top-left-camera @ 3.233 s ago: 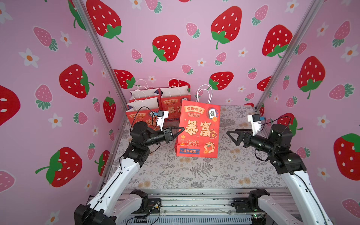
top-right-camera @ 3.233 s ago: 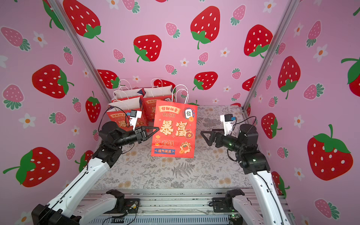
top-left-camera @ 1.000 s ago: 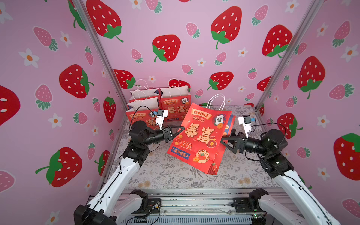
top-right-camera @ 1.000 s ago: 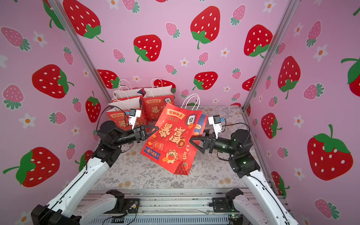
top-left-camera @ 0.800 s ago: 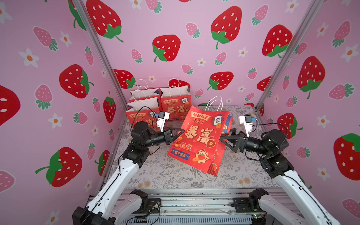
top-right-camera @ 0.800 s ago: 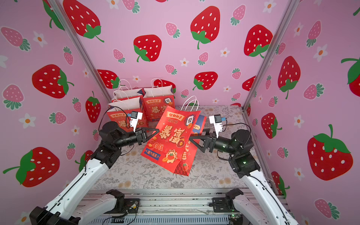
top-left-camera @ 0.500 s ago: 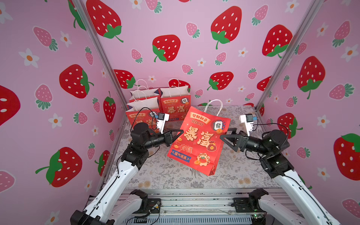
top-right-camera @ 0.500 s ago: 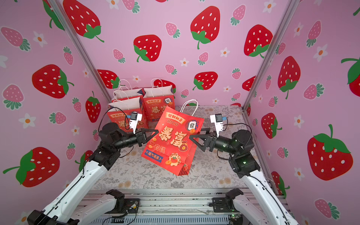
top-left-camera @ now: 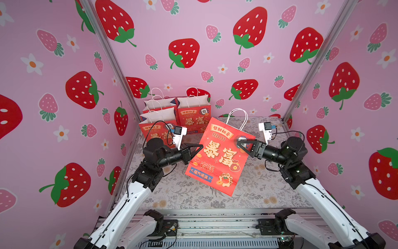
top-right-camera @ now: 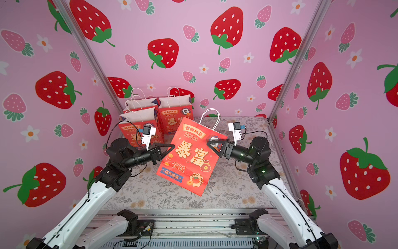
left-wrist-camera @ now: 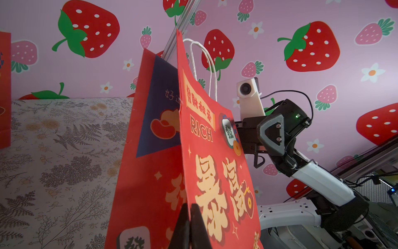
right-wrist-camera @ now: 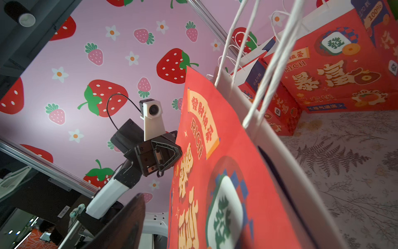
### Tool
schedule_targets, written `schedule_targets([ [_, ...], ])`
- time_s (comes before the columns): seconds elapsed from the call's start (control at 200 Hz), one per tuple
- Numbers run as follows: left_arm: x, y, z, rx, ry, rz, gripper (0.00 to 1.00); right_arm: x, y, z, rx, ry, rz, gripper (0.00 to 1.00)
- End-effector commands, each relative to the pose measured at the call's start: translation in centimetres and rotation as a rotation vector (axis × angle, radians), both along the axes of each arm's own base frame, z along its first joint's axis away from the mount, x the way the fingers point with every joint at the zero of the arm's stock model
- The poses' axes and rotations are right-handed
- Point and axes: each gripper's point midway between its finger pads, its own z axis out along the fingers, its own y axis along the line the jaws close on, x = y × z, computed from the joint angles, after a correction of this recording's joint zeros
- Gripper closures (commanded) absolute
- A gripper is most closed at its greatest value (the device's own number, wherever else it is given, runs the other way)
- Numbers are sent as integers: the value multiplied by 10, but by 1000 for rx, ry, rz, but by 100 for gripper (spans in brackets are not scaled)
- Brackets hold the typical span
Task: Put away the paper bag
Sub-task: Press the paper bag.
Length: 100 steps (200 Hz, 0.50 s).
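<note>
Steadying tilted paper bag (top-left-camera: 217,157)
Pinching left edge in shut left tool (top-left-camera: 201,146); squaring right tool (top-left-camera: 240,144) (jaws parted astride right edge) before clamping.

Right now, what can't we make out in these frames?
- Right gripper: its second finger is behind the tilted red paper bag in both top views. The right wrist view shows only one blurred finger. Grip unclear.
- Bag's lower corner: touching the floral table cover or not, unclear from above; both wrist views cut it off.
- Rearmost standing red bag: mostly covered by the bag in front.
</note>
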Motion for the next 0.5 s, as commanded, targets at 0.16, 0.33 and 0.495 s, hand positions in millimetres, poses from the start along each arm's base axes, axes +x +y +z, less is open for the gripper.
schedule_targets([
  [0.16, -5, 0, 14, -8, -64, 4, 100, 4, 1, 26, 60, -53, -19, 50],
  [0.33, -4, -1, 14, -16, -58, -1, 100, 9, 0, 24, 66, -54, -43, 69],
  [0.495, -6, -4, 12, 3, -51, -19, 93, 10, 2, 22, 58, -50, -36, 91],
])
